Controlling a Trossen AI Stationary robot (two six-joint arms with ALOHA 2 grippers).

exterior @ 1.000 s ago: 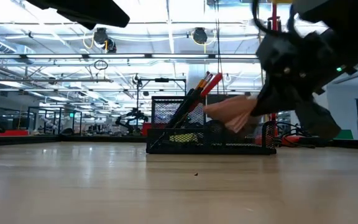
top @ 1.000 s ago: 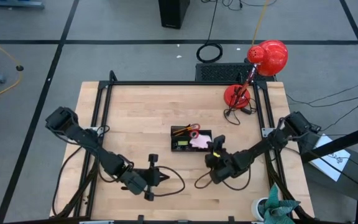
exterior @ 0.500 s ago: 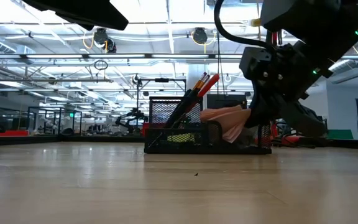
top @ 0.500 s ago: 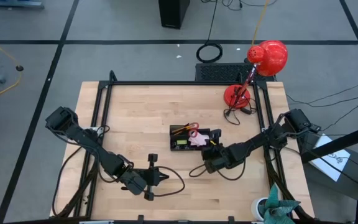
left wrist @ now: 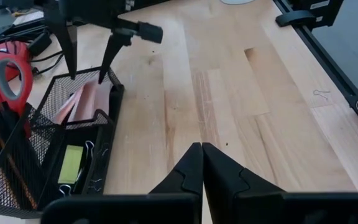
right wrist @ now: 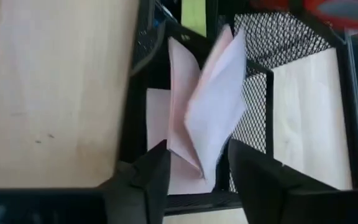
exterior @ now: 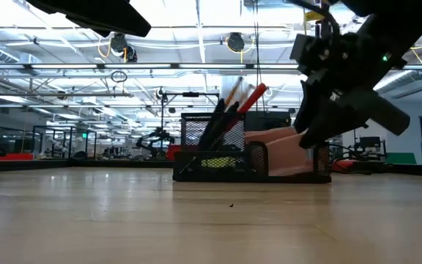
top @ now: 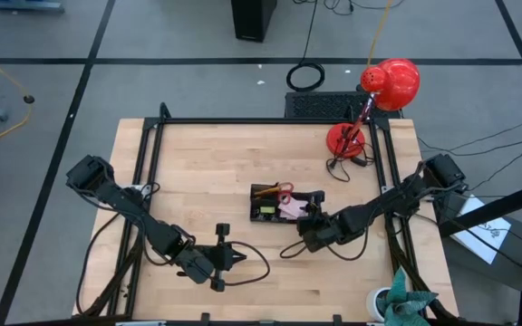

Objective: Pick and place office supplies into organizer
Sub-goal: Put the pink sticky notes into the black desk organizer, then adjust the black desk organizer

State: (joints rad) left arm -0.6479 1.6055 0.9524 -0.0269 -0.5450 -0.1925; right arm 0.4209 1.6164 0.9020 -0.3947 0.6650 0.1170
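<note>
Pink sticky pad (right wrist: pixel 201 106) in end compartment of black organizer (top: pixel 270 201), pages fanned, leaning on mesh wall; scissors (left wrist: pixel 2 71), pens, yellow item (left wrist: pixel 71 163) in other sections

Right gripper (right wrist: pixel 194 171) right over pad, jaws apart, pad edge between fingers, apparently loose

Judgement: lift straight up, avoid snagging pages or dragging organizer

Left gripper (left wrist: pixel 201 168) waits near front table (top: pixel 207 163) edge, jaws together

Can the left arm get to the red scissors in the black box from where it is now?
Probably yes. The left gripper sits apart on bare table, and nothing lies between it and the organizer. The scissors stand at its far end, while the right gripper hovers over the pink pad.
</note>
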